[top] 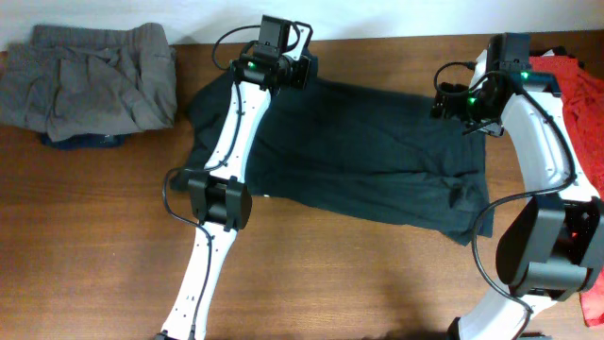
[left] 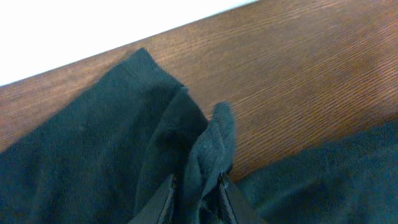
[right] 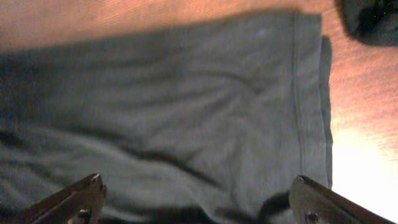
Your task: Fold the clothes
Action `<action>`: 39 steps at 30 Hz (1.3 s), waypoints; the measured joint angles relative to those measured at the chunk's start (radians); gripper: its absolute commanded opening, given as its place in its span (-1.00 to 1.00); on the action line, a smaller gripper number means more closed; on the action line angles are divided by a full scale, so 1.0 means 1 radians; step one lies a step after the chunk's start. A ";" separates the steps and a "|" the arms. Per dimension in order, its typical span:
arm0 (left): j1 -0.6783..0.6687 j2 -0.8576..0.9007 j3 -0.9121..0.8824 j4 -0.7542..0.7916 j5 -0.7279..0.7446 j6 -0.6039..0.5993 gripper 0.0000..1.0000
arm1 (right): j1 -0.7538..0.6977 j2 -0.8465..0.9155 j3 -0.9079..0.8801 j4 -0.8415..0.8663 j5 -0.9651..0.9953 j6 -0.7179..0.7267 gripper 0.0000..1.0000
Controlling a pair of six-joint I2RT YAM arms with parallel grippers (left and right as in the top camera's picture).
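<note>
Overhead, the black T-shirt [top: 377, 161] lies spread on the table [top: 377, 274], not yet folded. Its long axis runs from the left fingers [left: 165, 200] across to the right fingers [right: 81, 193]. Left fingers stand narrow, pinching a bunch of its cloth. Right fingers hang wide and empty above its hem.

You've got two hands, left hand [left: 196, 199] and right hand [right: 199, 193], one black T-shirt [top: 377, 151] under both, one grey garment [top: 90, 80], one red garment [top: 583, 94].
</note>
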 measured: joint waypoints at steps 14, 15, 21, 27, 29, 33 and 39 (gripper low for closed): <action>0.000 0.000 0.000 -0.039 0.000 -0.018 -0.56 | -0.179 0.211 -0.005 0.384 0.014 -0.004 0.97; 0.000 0.000 0.000 -0.043 0.000 -0.018 -0.56 | -0.198 0.211 -0.004 0.398 0.014 -0.017 0.97; 0.000 0.000 0.000 -0.052 0.000 -0.018 -0.56 | -0.231 0.225 -0.004 0.460 -0.068 -0.076 0.97; 0.000 0.000 0.000 -0.053 0.000 -0.018 -0.56 | -0.216 0.290 -0.004 0.465 -0.100 -0.080 0.99; 0.000 0.000 0.000 -0.053 0.000 -0.018 -0.56 | -0.217 0.302 -0.004 0.463 -0.100 -0.080 0.99; 0.000 0.000 0.000 -0.053 0.000 -0.018 -0.56 | -0.217 0.303 -0.004 0.465 -0.100 -0.080 0.98; 0.000 0.000 0.000 -0.053 0.000 -0.018 -0.56 | -0.217 0.311 -0.004 0.466 -0.100 -0.082 0.98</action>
